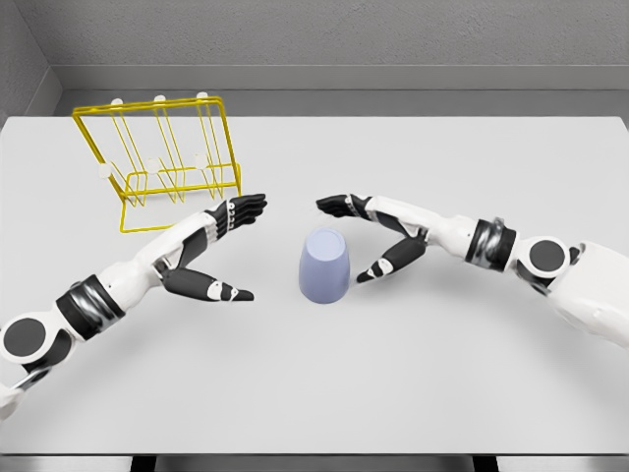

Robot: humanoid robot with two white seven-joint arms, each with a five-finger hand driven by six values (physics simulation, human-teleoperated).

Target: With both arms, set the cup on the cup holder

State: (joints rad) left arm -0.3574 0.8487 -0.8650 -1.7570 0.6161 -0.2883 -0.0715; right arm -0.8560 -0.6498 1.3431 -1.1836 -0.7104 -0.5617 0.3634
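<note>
Nearest us, our left hand [211, 251] is held with fingers spread and thumb apart, holding nothing, well to the left of the cup [324, 265], which stands mouth-down on the table [442, 383]. Our right hand [378, 236] is just beside the cup's right side, fingers likewise spread around it without gripping yet. Farther back at the left stands the yellow wire rack [162, 157]; we judge that if one hand closes before the other arrives, the smooth tapered cup could tip or skid away.
</note>
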